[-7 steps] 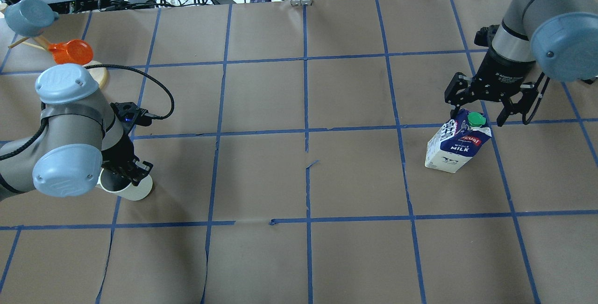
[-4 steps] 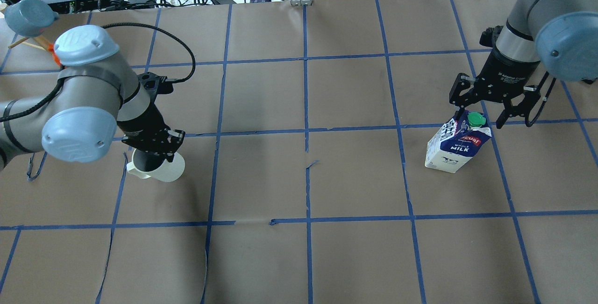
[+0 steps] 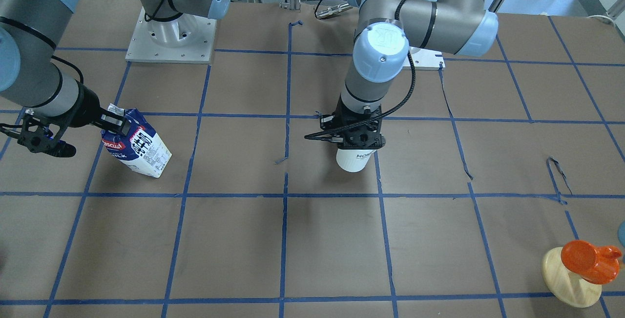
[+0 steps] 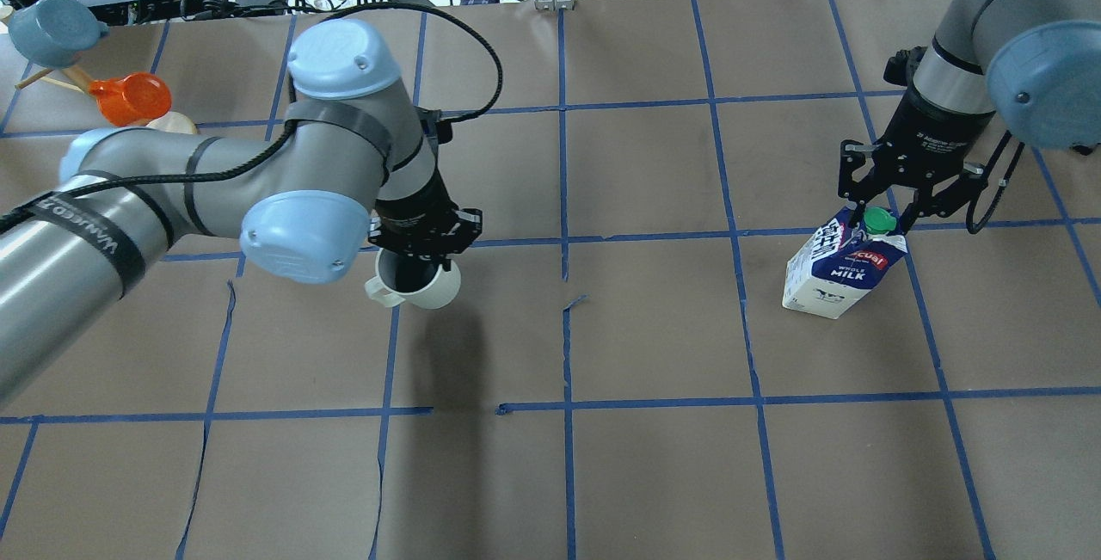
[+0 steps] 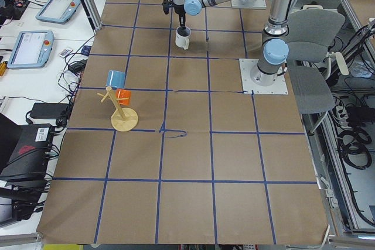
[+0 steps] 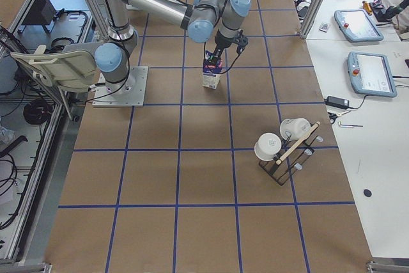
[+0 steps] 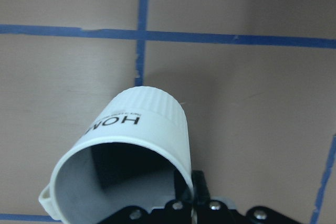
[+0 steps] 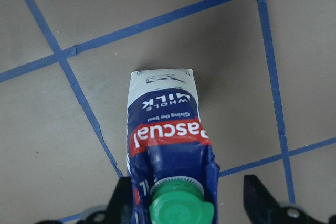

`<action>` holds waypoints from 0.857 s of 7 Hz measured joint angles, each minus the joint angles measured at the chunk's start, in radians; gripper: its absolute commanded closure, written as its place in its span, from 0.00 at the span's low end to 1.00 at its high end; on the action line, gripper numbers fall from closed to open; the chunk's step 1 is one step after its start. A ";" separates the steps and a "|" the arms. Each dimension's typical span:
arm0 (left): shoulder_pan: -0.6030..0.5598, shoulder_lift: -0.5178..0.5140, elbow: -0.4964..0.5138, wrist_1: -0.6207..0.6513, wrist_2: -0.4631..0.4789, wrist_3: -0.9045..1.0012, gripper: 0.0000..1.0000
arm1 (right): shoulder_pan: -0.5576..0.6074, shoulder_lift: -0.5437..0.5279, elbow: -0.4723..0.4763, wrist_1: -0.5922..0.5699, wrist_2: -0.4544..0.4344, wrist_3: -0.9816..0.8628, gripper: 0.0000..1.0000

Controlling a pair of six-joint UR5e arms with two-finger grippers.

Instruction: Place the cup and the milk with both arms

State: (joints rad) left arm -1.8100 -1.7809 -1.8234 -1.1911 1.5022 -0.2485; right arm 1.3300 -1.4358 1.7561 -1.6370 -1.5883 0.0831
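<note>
Cup (image 4: 419, 285), white and lettered "HOME", is hanging upright from the left gripper (image 4: 421, 255). The jaws are pinching its rim, one finger inside and one outside. It is hovering near a crossing of blue tape lines (image 4: 563, 181), left of the table's (image 4: 654, 474) middle. Milk (image 4: 839, 272) is standing upright on the table's right side. The right gripper (image 4: 877, 214) is straddling its gabled top beside the green cap (image 8: 181, 208), jaws spread and not clamping.
</note>
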 measured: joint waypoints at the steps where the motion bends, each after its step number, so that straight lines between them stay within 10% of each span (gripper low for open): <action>1: -0.055 -0.038 0.042 -0.001 -0.018 -0.010 1.00 | 0.000 0.000 -0.002 0.002 0.002 0.001 0.98; 4: -0.188 -0.102 0.091 -0.013 -0.062 -0.020 1.00 | 0.007 -0.008 -0.016 0.007 0.006 -0.002 0.98; 5: -0.210 -0.111 0.092 -0.012 -0.078 -0.019 0.15 | 0.013 -0.011 -0.027 0.010 0.007 -0.008 0.98; 6: -0.220 -0.118 0.090 -0.012 -0.084 -0.023 0.00 | 0.032 -0.010 -0.051 0.020 0.009 -0.016 0.97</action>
State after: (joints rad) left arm -2.0305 -1.8988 -1.7333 -1.2033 1.4186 -0.2719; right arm 1.3616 -1.4457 1.7046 -1.6167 -1.5796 0.0676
